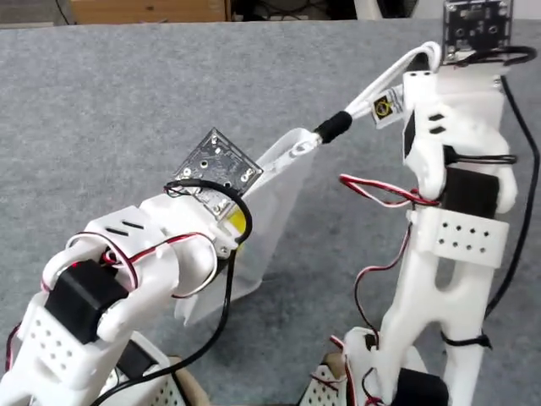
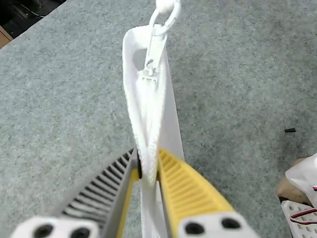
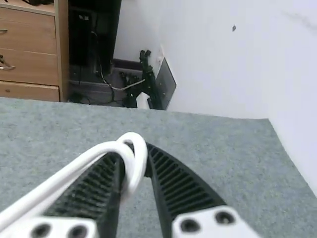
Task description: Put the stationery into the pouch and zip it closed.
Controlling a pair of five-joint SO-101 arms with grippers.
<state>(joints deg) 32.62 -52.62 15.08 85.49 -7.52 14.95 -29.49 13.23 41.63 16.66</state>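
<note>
left end effector (image 2: pixel 147 171): narrow. Grey finger one side, yellow finger the other, clamped on top seam of pouch (image 1: pixel 275 199). Seam is pinched right betw. the fingertips, and the rest of the pouch runs straight out ahead of them.

Pouch is translucent white and stands on edge, top seam up. Its body hangs below the left end effector toward the grey desk (image 1: pixel 110 101); can't tell if the lower edge touches. Can't tell what's inside, nor whether the zip is fully shut.

zip pull (image 2: pixel 153 54) sits at the pouch end farthest from the left end effector, in line w/ the seam. A ring (image 2: pixel 166 12) is hooked thru the pull, just beyond it.

A white strap (image 3: pixel 64 178) goes from that ring up & across to the right end effector (image 3: pixel 134 154). There's a black sleeve (image 1: pixel 333 127) on the strap near the ring end. In the high view the strap is off the desk and runs in a straight line.

Right end effector: narrow too, both fingers black, closed on the looped end of the strap. The loop curls round betw. the fingertips. It sits above the desk, well apart from the left end effector, w/ pouch + strap spanning betw. the two.

Beyond the right end effector, past the desk's far edge, are wood drawers (image 3: pixel 27 49), a white wall (image 3: pixel 223 54) and some cables low down betw. them.
</note>
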